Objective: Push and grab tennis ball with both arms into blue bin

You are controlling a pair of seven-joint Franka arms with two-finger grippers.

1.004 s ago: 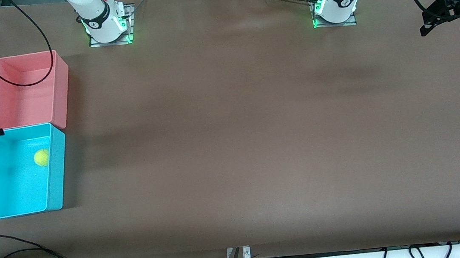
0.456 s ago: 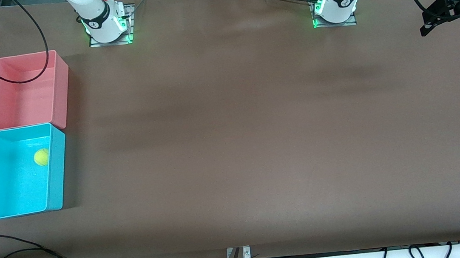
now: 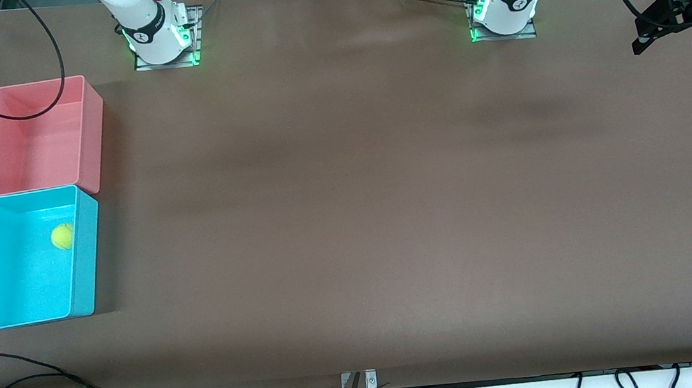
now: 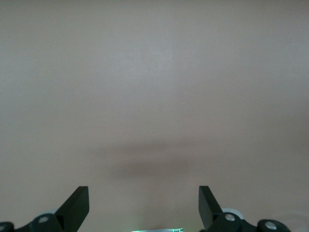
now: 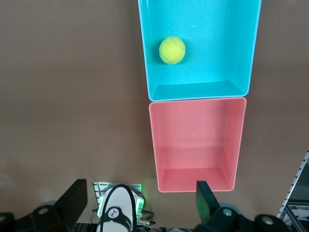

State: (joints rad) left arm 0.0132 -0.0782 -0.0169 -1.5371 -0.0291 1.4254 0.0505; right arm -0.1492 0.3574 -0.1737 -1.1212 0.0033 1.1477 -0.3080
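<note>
Brown tabletop with the tennis ball [image 3: 62, 237] lying in the blue bin [image 3: 84, 260] (beside a pink bin [image 3: 89, 140]), apparently below the raised, open, empty right gripper [image 5: 140, 198]; the left gripper [image 4: 144, 205] waits open over bare table.

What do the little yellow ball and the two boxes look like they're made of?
The tennis ball looks felt-covered: matte, slightly fuzzy yellow-green. The blue bin and the pink bin beside it look like molded plastic, with thin straight walls, even color and a soft sheen, though the exact plastic can't be told.
</note>
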